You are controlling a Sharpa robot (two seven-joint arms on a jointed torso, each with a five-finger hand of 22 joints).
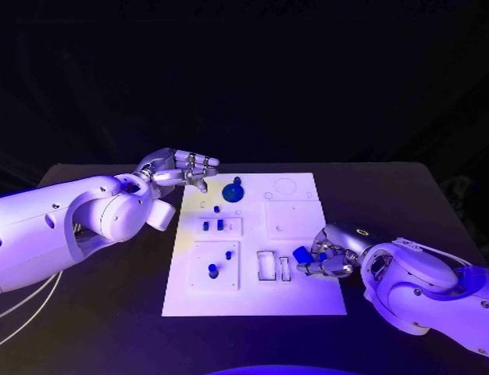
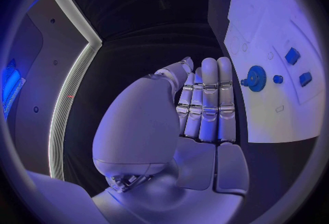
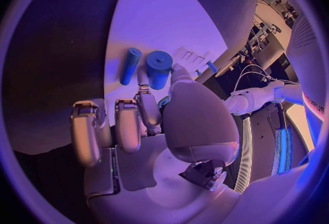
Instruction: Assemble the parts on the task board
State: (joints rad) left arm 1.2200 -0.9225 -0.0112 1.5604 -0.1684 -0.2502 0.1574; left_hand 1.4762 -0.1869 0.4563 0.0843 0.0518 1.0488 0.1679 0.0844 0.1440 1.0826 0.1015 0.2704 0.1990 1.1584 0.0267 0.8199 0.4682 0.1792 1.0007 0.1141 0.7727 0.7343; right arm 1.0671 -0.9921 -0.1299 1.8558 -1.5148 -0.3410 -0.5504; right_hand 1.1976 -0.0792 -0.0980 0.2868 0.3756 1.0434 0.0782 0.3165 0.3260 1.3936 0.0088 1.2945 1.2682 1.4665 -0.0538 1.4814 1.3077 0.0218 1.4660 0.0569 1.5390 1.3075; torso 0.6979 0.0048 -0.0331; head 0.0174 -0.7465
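A blue cylindrical part is held in the right hand above the near right of the white task board, which is laid on the black worktop. The left hand is kept empty, fingers straight and together, at the board's far left corner beside a blue gear.
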